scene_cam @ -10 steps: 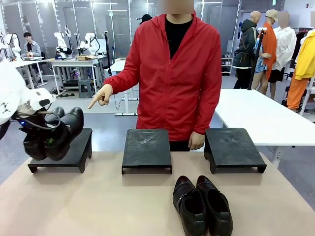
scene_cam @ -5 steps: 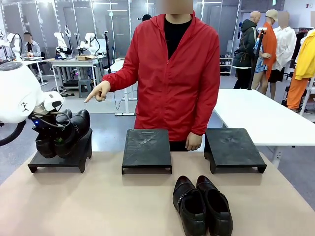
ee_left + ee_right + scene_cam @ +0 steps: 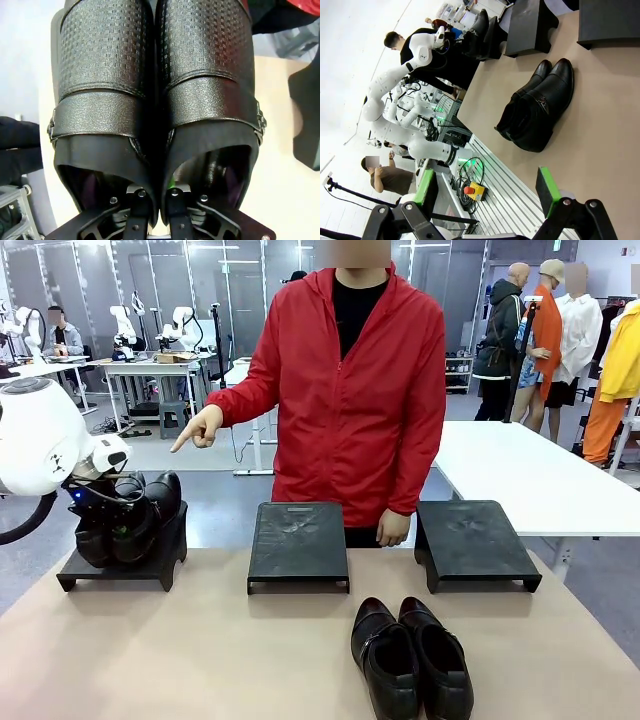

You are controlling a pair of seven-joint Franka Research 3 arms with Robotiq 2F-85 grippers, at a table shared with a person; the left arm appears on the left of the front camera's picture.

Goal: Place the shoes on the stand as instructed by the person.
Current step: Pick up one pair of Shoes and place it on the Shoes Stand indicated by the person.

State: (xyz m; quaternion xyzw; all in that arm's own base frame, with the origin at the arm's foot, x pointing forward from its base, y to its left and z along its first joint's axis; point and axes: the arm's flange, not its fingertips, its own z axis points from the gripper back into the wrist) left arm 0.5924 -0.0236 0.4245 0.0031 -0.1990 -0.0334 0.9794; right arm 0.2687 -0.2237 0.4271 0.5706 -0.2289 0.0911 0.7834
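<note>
Left arm in from left, wrist tipped down over left stand (image 3: 160, 560). Left gripper (image 3: 155, 192) clamped on adjoining inner walls of shoe pair (image 3: 140, 515), toes aimed far. Pair at left stand top; contact unclear. Right gripper (image 3: 485, 189) jaws wide apart, holding nothing. Second pair (image 3: 412, 660) on table (image 3: 200, 660), near side, right of centre. Person's hand (image 3: 200, 428) points toward left stand. Vs 1 s ago: held pair shifted right from stand's left edge to over it, less tilted. Pair lowered a little further in last half second.
</note>
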